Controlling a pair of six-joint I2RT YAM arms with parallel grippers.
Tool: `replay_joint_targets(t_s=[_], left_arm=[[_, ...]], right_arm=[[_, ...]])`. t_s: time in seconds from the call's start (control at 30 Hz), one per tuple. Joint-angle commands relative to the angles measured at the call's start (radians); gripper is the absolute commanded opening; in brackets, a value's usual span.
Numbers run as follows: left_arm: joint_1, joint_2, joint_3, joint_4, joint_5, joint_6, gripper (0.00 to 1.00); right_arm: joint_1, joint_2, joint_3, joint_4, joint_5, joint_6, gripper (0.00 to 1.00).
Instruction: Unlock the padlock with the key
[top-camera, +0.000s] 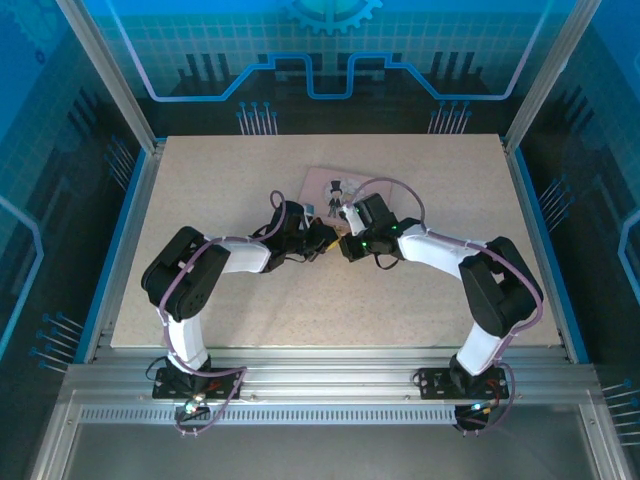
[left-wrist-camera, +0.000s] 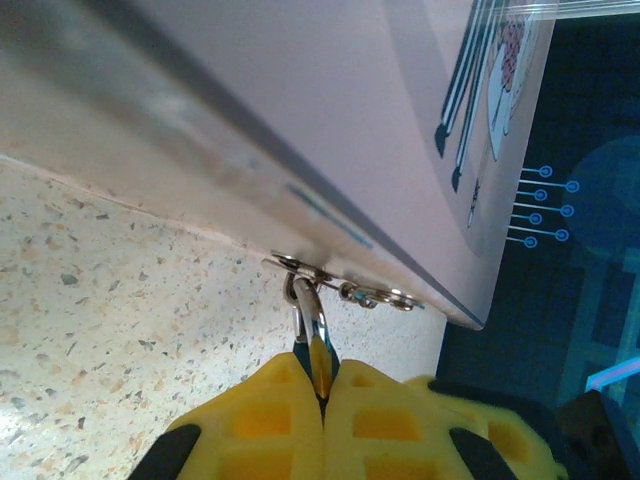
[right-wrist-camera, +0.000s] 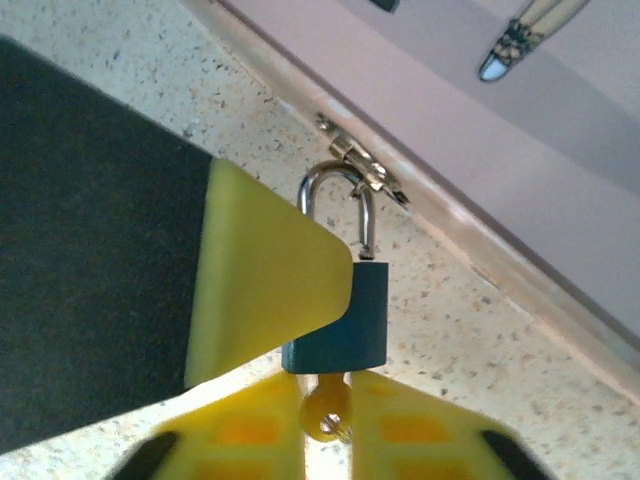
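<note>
Inspection of the work area found a speckled table with both arms reaching inward from its near edge, the left arm and the right arm meeting near the table's centre. A pink box with a cartoon picture on its lid lay flat on the table just beyond the two wrists.

The left gripper was observed closed, its yellow fingers clamped on the padlock. In the right wrist view one of those yellow pads pressed flat against the side of the bluish body.

The right gripper was likewise closed down, holding the key by its head between the two yellow fingertips, directly below the padlock.

The padlock hung at the near edge of the pink box, body just above the table. Its silvery shackle passed through the small metal hasp loops fixed to the box's side. The shackle's right leg ended just above the body; the left leg was hidden behind the left gripper's pad, but the lock was open.

The key sat in the underside of the padlock body, only its head and a short length of shaft showing.
</note>
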Motion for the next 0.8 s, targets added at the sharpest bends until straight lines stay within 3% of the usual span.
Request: replay_joint_targets(t_s=[0.0, 0.17, 0.23, 0.4, 0.77], left_arm=[[-0.004, 0.007, 0.003, 0.024, 0.061, -0.042, 0.00], [-0.001, 0.003, 0.002, 0.021, 0.057, -0.037, 0.02], [-0.002, -0.003, -0.010, 0.016, 0.041, -0.038, 0.17], [0.013, -0.014, -0.069, 0.064, 0.020, -0.066, 0.25], [0.079, -0.106, -0.204, 0.109, 0.001, -0.067, 0.29]], right_arm=[[0.010, 0.034, 0.025, -0.006, -0.010, 0.000, 0.00], [0.006, 0.037, 0.005, 0.013, -0.036, -0.018, 0.00], [0.010, 0.043, 0.003, 0.014, -0.037, -0.037, 0.00], [0.018, 0.059, -0.017, 0.036, -0.027, -0.085, 0.00], [0.034, 0.077, 0.008, 0.002, 0.037, -0.189, 0.00]])
